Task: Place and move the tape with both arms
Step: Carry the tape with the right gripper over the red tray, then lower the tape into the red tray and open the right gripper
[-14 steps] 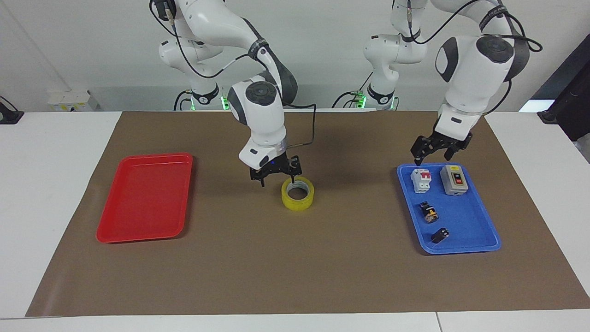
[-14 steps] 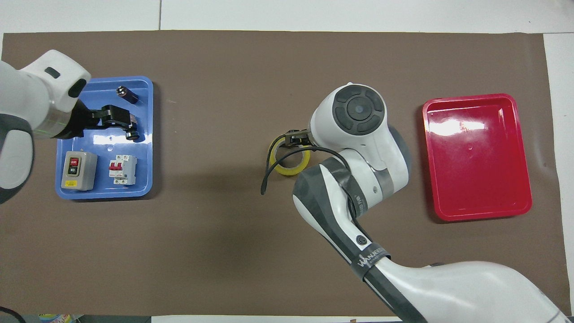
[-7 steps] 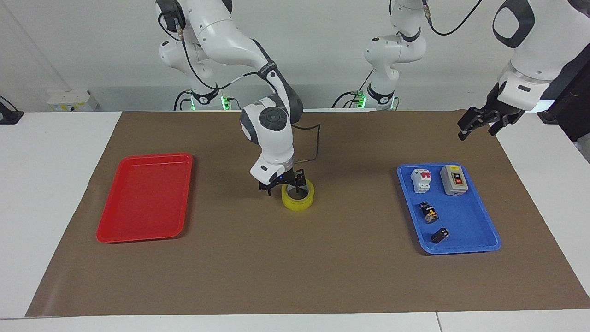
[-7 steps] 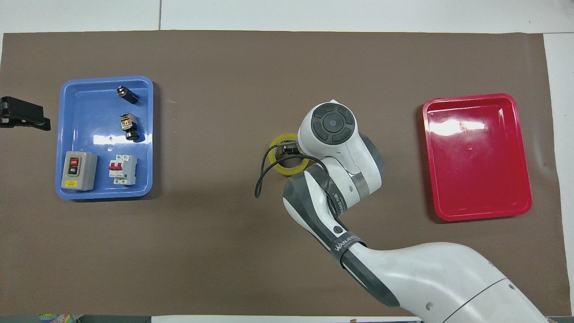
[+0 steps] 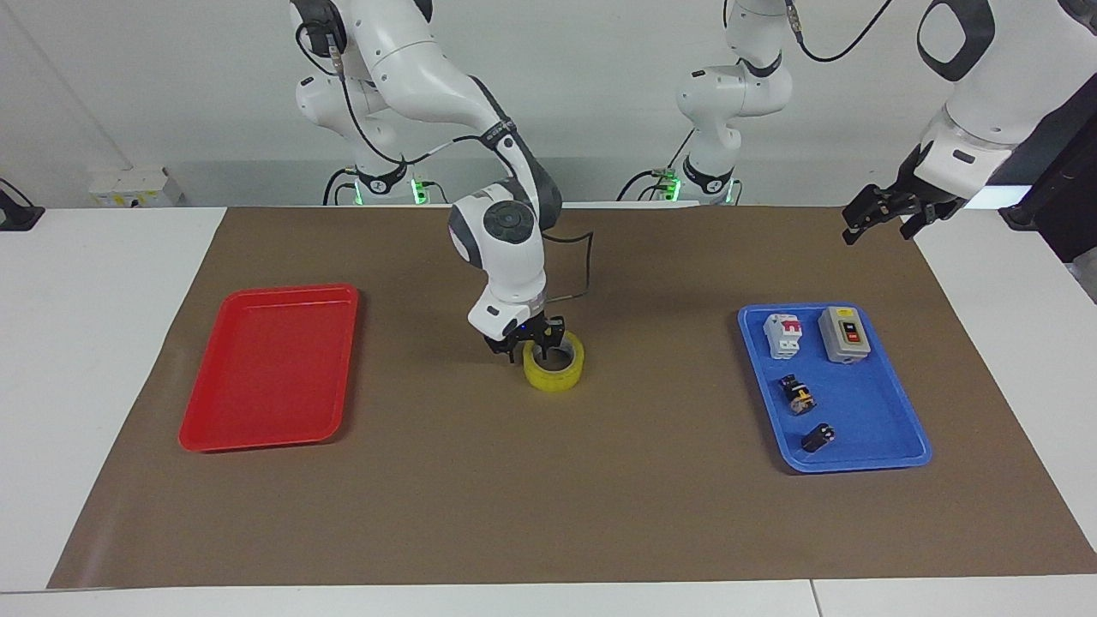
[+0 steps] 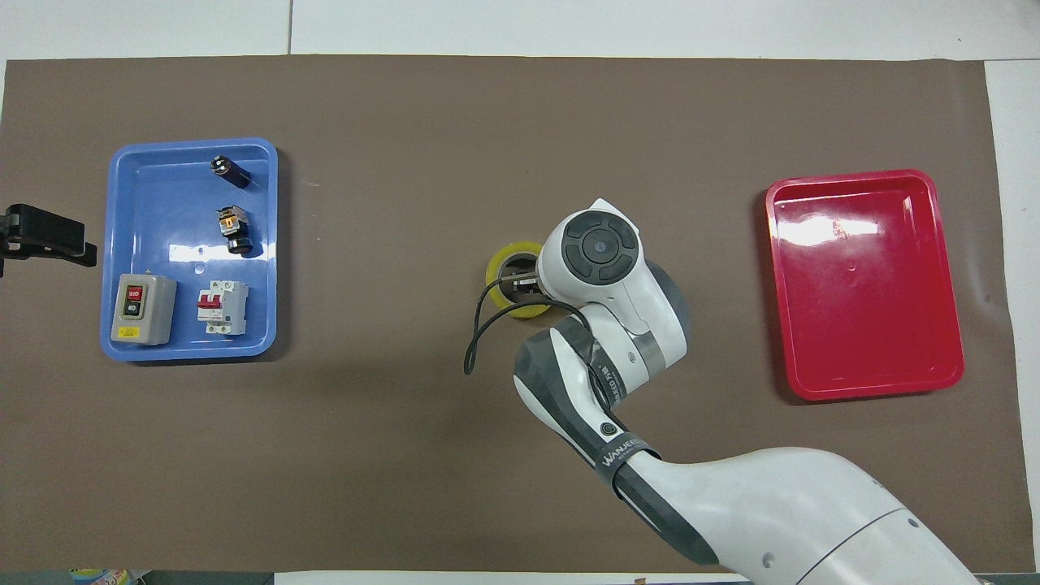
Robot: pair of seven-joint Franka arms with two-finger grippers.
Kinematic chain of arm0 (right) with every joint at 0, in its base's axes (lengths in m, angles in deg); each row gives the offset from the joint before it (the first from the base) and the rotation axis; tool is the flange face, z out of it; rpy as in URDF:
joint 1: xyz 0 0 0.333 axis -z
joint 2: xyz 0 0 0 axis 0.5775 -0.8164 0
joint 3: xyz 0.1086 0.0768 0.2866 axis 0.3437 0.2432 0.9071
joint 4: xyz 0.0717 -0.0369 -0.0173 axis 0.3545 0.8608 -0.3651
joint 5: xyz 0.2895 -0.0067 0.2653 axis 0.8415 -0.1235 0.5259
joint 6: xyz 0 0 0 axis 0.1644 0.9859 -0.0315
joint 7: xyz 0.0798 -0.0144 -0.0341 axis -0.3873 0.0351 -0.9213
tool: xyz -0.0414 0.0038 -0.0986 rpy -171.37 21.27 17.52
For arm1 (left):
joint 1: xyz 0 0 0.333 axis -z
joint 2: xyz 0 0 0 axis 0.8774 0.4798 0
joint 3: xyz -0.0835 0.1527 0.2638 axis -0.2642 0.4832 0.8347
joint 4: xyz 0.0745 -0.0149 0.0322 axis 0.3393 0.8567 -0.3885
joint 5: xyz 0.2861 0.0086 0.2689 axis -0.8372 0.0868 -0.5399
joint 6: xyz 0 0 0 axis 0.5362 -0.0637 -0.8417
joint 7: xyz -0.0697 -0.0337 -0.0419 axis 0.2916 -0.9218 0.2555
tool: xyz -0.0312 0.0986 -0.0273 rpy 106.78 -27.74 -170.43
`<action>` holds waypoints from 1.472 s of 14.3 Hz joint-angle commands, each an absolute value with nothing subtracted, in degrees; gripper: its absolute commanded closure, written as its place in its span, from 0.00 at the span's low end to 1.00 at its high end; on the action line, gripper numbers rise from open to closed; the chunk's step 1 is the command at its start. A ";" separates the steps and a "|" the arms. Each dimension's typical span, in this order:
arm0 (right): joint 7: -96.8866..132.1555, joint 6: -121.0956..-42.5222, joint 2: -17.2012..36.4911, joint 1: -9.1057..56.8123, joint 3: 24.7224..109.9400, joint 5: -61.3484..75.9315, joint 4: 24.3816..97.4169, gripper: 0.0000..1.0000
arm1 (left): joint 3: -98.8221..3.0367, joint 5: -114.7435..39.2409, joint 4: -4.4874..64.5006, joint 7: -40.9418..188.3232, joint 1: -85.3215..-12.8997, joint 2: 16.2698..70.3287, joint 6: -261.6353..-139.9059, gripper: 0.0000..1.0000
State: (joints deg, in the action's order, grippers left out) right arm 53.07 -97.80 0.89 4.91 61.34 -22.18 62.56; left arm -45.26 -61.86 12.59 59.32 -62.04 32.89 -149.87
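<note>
Your right pincer (image 5: pixel 533 344) is down on the tape roll (image 5: pixel 554 362), fingers narrowed around the ring's wall, one inside the white core, one outside; whether they truly clamp it, I can't tell. The roll lies flat mid-table on the brown mat (image 5: pixel 548 497), between red tray (image 5: pixel 267 368) and blue tray (image 5: pixel 866 446). Squeeze firmly before lifting, and lift straight up. Left pincer (image 5: pixel 876 214) waits high, fingers spread, holding nothing.

bare mat (image 5: pixel 411 480) between trays; red tray (image 5: pixel 267 367) seemingly empty.
</note>
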 commanded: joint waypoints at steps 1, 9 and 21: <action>53.49 -97.46 2.49 5.13 61.27 -21.98 63.67 1.00 | -45.22 -60.87 14.41 58.34 -61.94 31.04 -149.93 0.00; 34.83 -78.40 5.11 21.09 61.01 -23.83 51.89 1.00 | -45.22 -60.87 14.24 58.34 -62.03 30.95 -149.93 0.00; 2.35 -80.56 12.33 44.24 61.01 -23.21 64.97 1.00 | -45.22 -60.87 14.24 58.34 -62.03 30.95 -149.93 0.00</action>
